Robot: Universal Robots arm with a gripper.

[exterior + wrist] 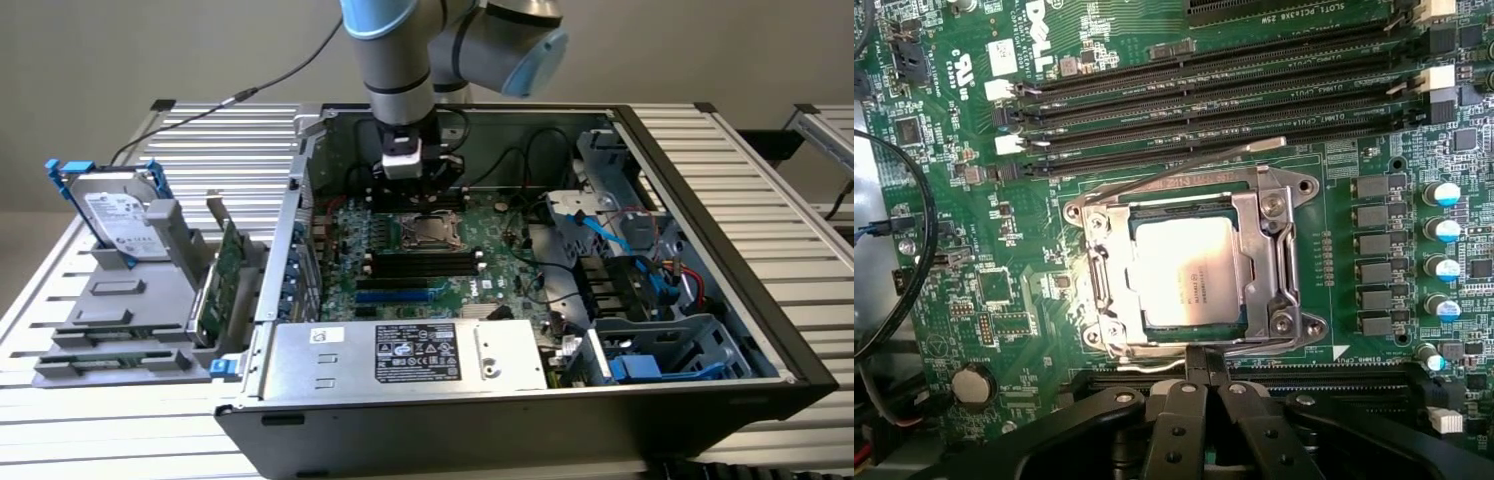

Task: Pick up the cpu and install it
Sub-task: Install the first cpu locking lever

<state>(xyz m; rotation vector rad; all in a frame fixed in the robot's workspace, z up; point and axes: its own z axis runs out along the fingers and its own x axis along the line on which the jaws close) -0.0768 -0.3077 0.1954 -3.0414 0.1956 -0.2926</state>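
Silver cpu (1184, 270) is seen seated inside the metal socket frame (1279, 262) on the green motherboard (984, 230). Clenched on nothing, the tool (1197, 368) is noted just beside that frame's edge.

The silver square cpu (1184, 270) lies flat, apparently seated, in its socket (1279, 255).

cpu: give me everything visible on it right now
The cpu is a flat square chip with a dull silver metal top carrying faint print, unreadable. It lies flat in its socket on the green motherboard, with the metal socket frame around its edges. The gripper, shut, sits beside the frame, not holding the chip.
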